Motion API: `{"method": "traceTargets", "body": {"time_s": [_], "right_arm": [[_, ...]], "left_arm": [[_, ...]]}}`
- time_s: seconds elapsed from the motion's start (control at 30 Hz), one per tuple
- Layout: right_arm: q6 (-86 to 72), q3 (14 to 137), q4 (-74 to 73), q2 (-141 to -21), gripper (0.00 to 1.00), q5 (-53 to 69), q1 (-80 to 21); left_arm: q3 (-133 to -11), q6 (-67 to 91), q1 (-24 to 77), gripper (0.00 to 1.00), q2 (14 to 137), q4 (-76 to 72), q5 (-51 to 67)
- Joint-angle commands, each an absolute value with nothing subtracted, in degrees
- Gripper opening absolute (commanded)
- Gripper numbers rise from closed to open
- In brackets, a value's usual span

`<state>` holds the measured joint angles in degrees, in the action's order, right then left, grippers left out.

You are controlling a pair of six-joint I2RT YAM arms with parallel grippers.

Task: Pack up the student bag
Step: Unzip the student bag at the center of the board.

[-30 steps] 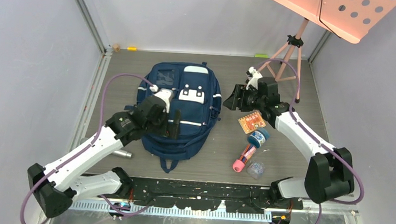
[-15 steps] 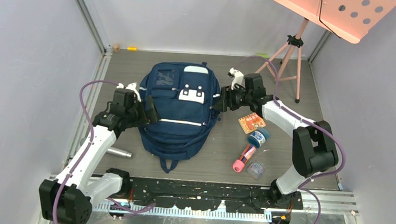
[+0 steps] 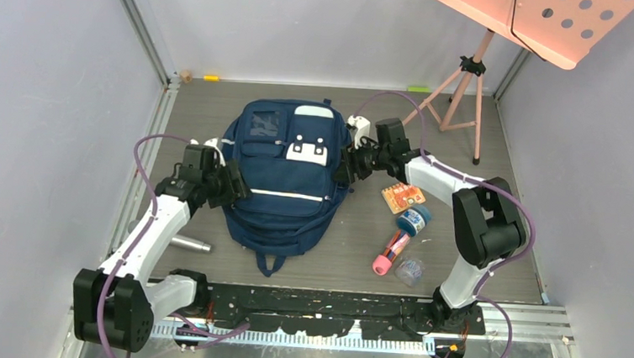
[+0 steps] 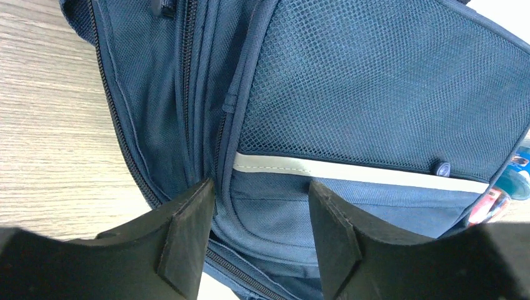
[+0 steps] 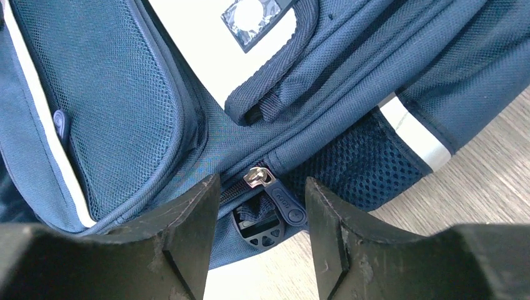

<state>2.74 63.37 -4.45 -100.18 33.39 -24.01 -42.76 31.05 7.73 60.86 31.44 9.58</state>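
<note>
The student bag (image 3: 284,177) is navy and lies flat in the middle of the table, front pocket up, with its white patch (image 3: 308,151) showing. My left gripper (image 3: 233,186) is at the bag's left side. In the left wrist view its fingers (image 4: 187,237) stand apart around a fold of navy fabric (image 4: 269,212) beside a zip seam, and the left gripper (image 4: 259,240) is open. My right gripper (image 3: 344,166) is at the bag's right side. In the right wrist view the right gripper (image 5: 261,240) is open, with a zipper pull (image 5: 284,203) lying untouched between its fingers.
Right of the bag lie an orange packet (image 3: 403,195), a blue-capped container (image 3: 413,220), a pink tube (image 3: 388,256) and a small clear item (image 3: 409,272). A silver cylinder (image 3: 187,243) lies left of the bag. A pink music stand's tripod (image 3: 463,92) stands at the back right.
My left arm came off the top of the bag to its left side and its jaws narrowed. My right gripper moved left up to the bag's right edge.
</note>
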Motion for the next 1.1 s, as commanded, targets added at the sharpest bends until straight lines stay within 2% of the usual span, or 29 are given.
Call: {"method": "traceTargets", "body": {"time_s": [0.0, 0.2, 0.27, 0.33, 0.43, 0.47, 0.57, 0.67, 1.07], "right_arm": [[6.0, 66.4, -4.4, -101.6, 0.56, 34.9, -24.3], [6.9, 66.4, -6.4, -102.4, 0.48, 34.6, -24.4], [6.9, 66.2, -6.6, -102.5, 0.41, 34.0, -24.4], [6.6, 66.1, -6.7, -102.6, 0.30, 33.4, -24.4], [5.8, 66.0, -6.9, -102.4, 0.17, 32.6, -24.4], [5.2, 66.0, -7.4, -102.3, 0.11, 32.0, -24.4], [3.8, 65.7, -8.1, -101.3, 0.03, 30.8, -24.4], [1.6, 64.8, -8.6, -100.3, 0.01, 30.1, -24.4], [-7.6, 59.3, -10.9, -93.5, 0.01, 31.9, -25.6]], "left_arm": [[-42.4, 30.4, 7.1, 0.56, 61.9, 27.9, 10.7], [-42.0, 30.7, 6.9, 0.42, 63.1, 26.9, 11.7], [-42.1, 30.6, 6.8, 0.33, 63.0, 26.9, 11.6], [-42.2, 30.7, 6.8, 0.24, 62.6, 27.0, 11.3], [-42.5, 30.5, 6.6, 0.10, 61.5, 27.5, 10.8], [-42.6, 30.5, 6.6, 0.08, 61.2, 27.7, 10.5], [-43.0, 30.1, 6.3, 0.02, 60.4, 28.6, 9.6], [-43.2, 29.9, 6.1, 0.00, 59.5, 29.2, 8.9], [-41.3, 33.0, 5.8, 0.00, 53.7, 28.6, 6.8]]}}
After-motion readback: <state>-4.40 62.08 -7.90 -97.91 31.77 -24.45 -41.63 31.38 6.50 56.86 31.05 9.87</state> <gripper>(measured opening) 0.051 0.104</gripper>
